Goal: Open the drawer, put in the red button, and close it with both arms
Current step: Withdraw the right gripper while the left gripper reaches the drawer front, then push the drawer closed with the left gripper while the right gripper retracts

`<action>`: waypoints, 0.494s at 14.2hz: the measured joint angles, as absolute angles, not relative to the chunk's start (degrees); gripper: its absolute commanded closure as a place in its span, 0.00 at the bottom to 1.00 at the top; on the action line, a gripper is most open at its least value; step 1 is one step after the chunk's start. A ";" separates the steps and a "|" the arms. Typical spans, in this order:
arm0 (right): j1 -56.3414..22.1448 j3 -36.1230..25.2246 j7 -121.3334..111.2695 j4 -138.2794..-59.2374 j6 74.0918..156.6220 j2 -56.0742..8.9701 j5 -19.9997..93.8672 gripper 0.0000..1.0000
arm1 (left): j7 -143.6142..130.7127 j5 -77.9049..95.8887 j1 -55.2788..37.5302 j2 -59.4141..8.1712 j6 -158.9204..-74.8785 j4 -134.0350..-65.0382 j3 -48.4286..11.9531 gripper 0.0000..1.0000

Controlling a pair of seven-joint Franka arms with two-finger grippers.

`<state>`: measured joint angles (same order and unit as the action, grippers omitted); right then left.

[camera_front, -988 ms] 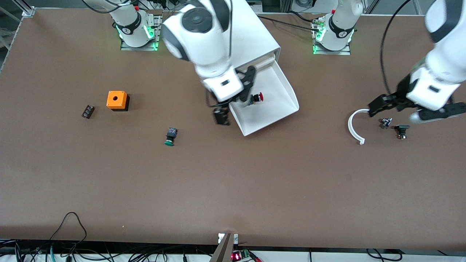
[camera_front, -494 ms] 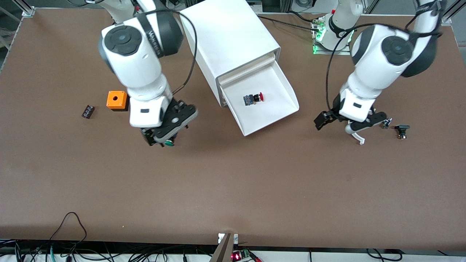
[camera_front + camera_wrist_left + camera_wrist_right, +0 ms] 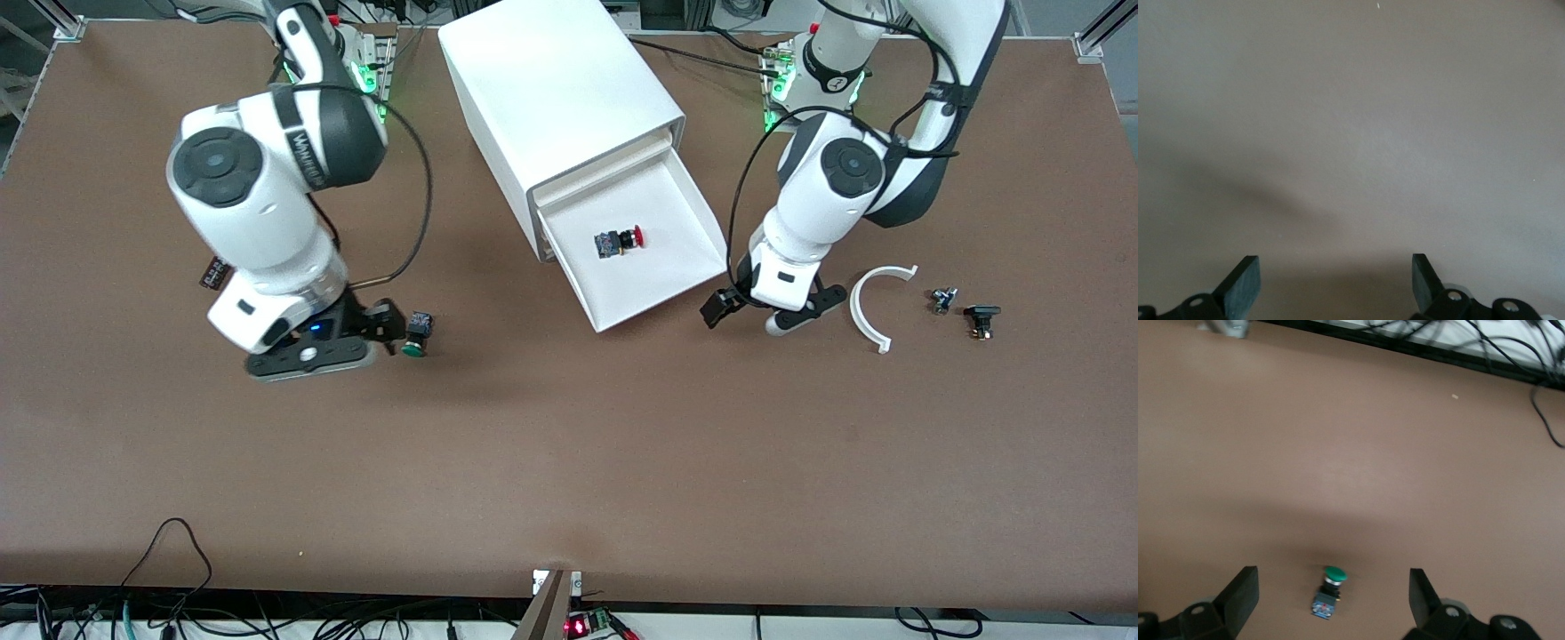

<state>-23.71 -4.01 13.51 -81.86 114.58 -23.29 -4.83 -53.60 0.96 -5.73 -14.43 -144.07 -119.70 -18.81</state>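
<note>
closing looks like the step in hand, so each empty end effector should come to the front lip of the drawer (image 3: 662, 298) on its own side and push evenly toward the cabinet (image 3: 551, 98). the left end effector (image 3: 742, 313) is just beside a drawer corner; the right end effector (image 3: 378, 329), by the green button (image 3: 416, 335), is well apart; both have fingers spread. the red button (image 3: 620, 240), round red cap on a stubby black-and-blue body, lies on its side in the open drawer.

White arms (image 3: 267, 222), black joint bands

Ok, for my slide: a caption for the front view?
Red button lies in the open drawer; both open pincers, left and right, hover over the table.
</note>
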 measured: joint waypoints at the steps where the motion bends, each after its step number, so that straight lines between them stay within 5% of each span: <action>1: -22.69 -4.04 13.84 -82.99 114.35 -22.22 -4.82 0.00 | -53.95 0.96 -6.07 -15.27 -144.78 -119.72 -18.80 0.00; 7: -11.26 -0.68 15.06 -86.55 102.96 -12.07 -4.79 0.00 | -54.66 0.96 -7.62 -17.33 -145.60 -119.71 -18.82 0.00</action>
